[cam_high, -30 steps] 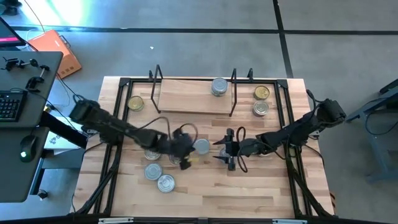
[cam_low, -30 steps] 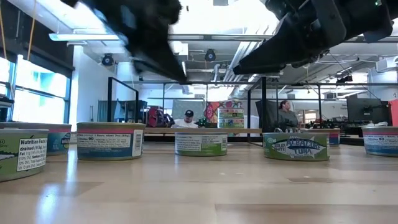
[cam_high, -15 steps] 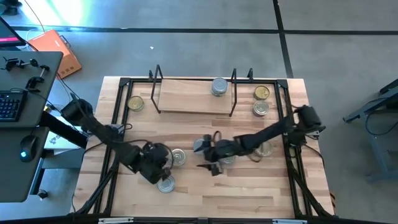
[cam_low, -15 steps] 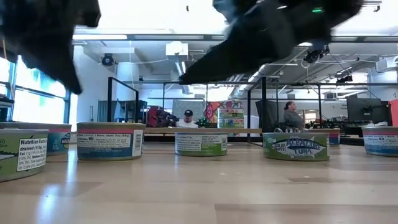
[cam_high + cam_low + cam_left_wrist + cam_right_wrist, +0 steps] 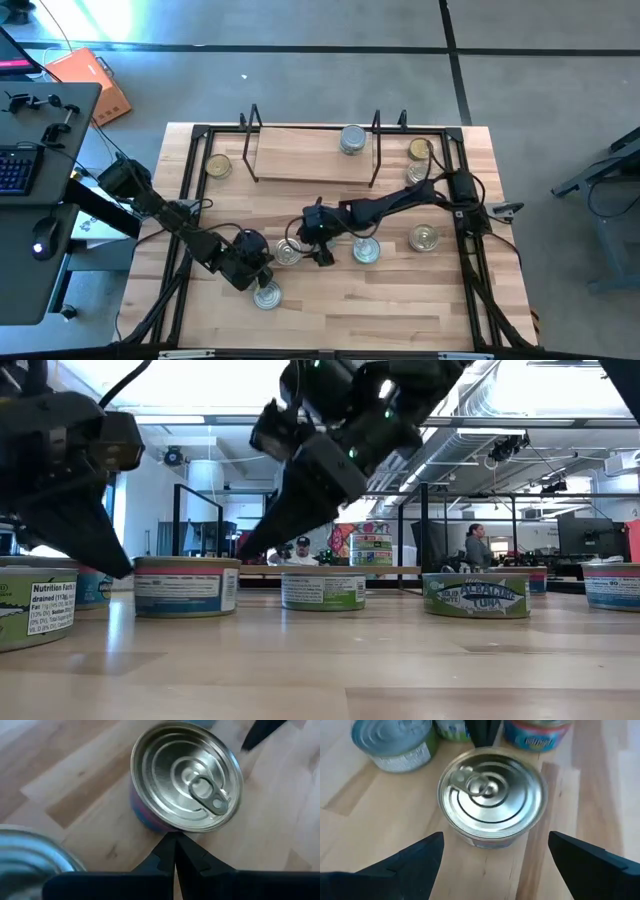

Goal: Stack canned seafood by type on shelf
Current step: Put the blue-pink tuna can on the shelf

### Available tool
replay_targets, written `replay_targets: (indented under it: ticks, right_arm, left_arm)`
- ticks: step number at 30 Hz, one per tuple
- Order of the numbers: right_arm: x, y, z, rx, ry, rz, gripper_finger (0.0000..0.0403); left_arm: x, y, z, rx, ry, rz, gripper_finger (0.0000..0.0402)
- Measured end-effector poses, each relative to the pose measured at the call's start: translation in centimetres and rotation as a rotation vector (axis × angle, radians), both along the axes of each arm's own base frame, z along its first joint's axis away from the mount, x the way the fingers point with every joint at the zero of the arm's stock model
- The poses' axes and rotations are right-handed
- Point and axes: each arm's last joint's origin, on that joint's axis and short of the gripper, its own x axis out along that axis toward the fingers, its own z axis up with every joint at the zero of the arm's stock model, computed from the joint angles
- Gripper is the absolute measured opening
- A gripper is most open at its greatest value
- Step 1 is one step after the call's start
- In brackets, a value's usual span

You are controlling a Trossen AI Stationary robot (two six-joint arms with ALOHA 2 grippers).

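Silver-topped tin between two tools on the bench

The tin [image 5: 288, 252] sits just ahead of the right tool [image 5: 318, 240], fingers spread wide; the left tool [image 5: 262, 262], pressed together, points at its other side.

high: straight down over whole tabletop [image 5: 420, 300] | low: tabletop height, level, facing room | left wrist, right wrist: each close above 1 silver-topped tin [image 5: 186, 775], the same tin from opposite sides, also in high view
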Motion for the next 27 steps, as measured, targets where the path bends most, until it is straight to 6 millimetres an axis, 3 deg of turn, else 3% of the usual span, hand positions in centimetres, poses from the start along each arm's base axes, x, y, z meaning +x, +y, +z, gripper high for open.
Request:
replay_targets:
  ticks: [11,27]
  right_arm:
    - [1.0,-0.1,-3.1,-0.023,-0.038,0.025,0.0355]
    - [1.1,0.0,-3.3,0.059,-0.030,-0.086,0.0338]
  left_arm:
    - [0.4,2.4,-1.3,0.066,-0.084,-0.006,0.0000]
    - [0.3,2.8,-1.3,0.122,-0.085,0.014,0.0000]
